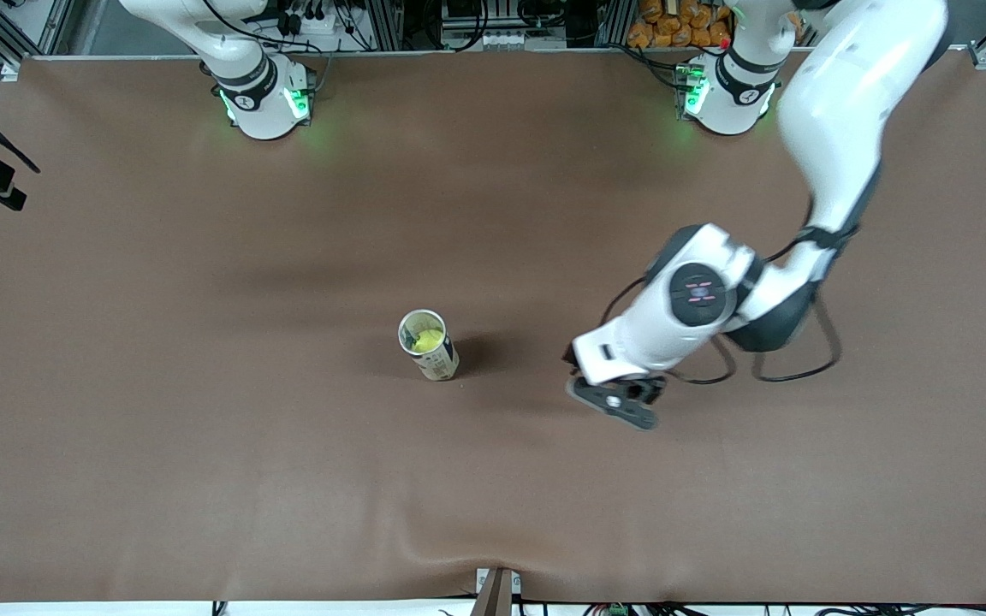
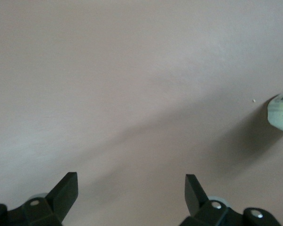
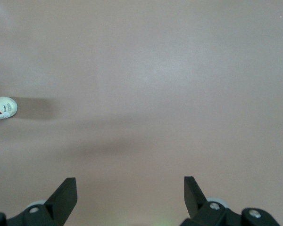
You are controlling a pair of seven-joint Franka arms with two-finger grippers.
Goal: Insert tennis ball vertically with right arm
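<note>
pincers wide open, left pincer (image 1: 613, 400) (image 2: 131, 197), right pincer (image 3: 130, 197), both empty

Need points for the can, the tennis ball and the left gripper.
can (image 1: 437, 363): front view, on its printed side wall.
tennis ball (image 1: 428, 340): front view, on the yellow top showing inside the can's open mouth.
left gripper (image 2: 131, 194): left wrist view, midway between the two open black fingertips.

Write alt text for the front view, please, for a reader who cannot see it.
An upright can with a yellow tennis ball inside stands mid-table on a brown table. The left gripper hangs open and empty, low over the table, beside the can toward the left arm's end. Only the right arm's base shows.
</note>
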